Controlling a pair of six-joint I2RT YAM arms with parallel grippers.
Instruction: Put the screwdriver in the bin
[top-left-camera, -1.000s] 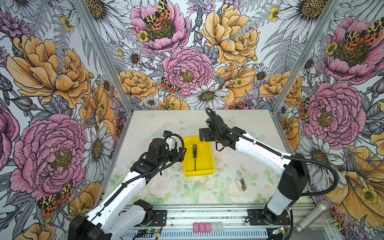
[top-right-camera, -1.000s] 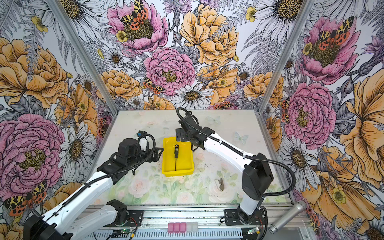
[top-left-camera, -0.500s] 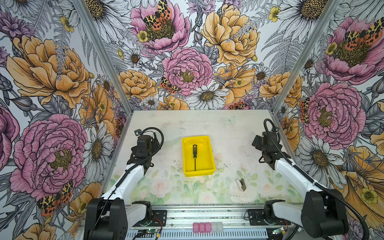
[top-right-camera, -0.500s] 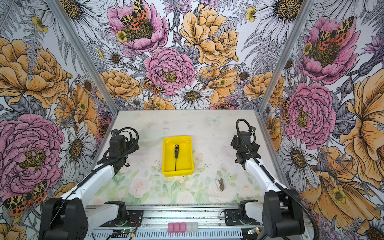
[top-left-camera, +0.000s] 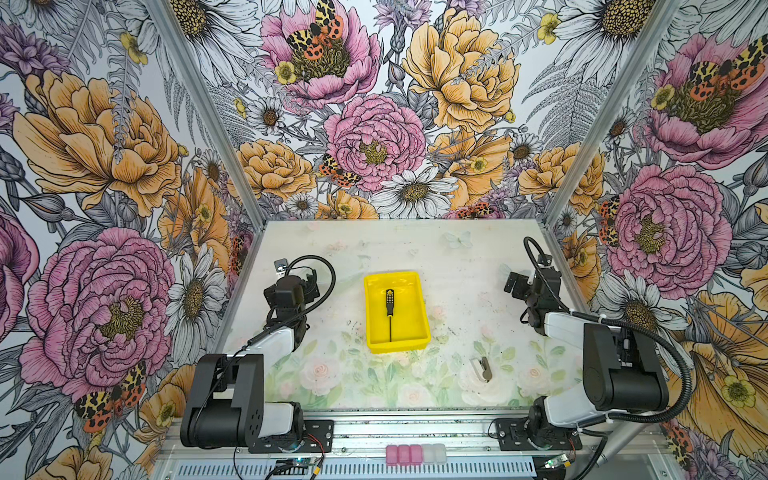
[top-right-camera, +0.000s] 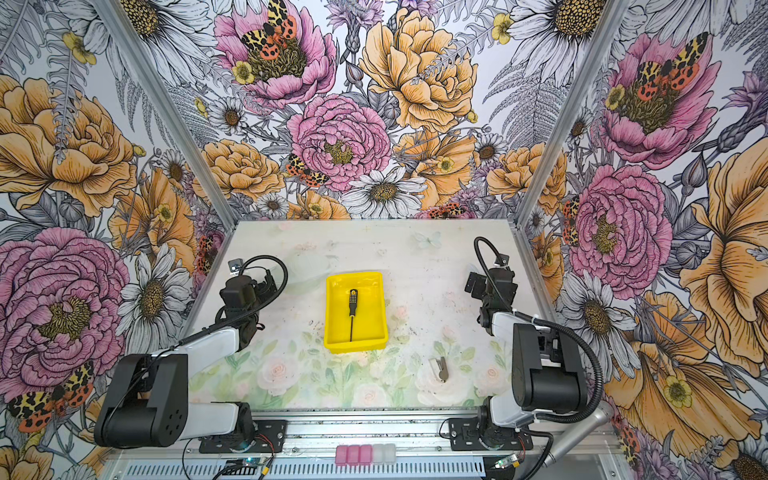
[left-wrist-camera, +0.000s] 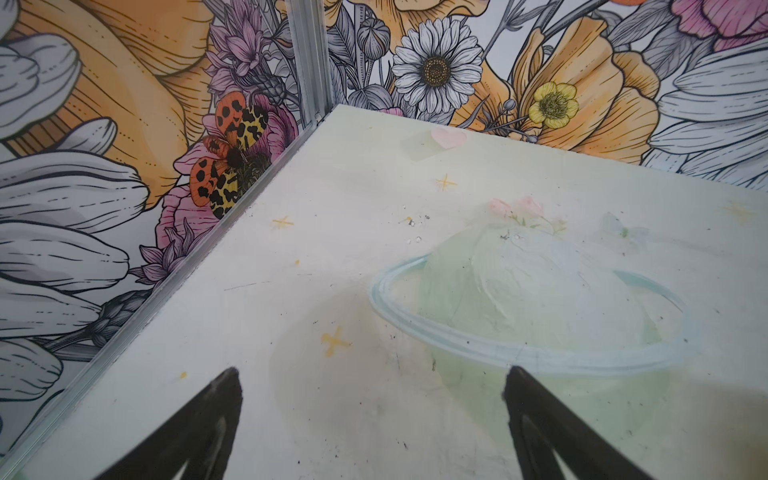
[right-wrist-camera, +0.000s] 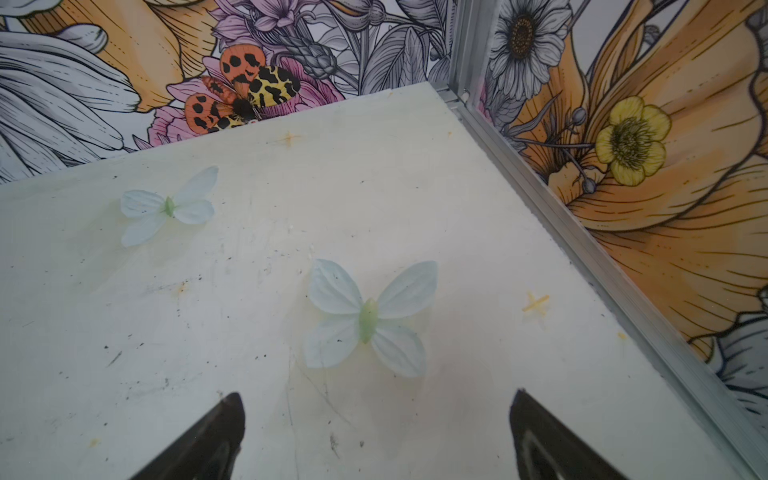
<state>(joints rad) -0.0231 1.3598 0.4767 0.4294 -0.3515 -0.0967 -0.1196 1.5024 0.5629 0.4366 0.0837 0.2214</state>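
Inside one bin (top-left-camera: 417, 321), one screwdriver (top-left-camera: 390, 309).

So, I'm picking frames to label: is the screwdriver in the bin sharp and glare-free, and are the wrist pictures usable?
In both top views the screwdriver is crisp in the bin, evenly lit, soft shadows, no strong glare. Left wrist view: table sharp, left gripper fingertips dark and slightly soft. Right wrist view: the same for the right gripper; both usable.
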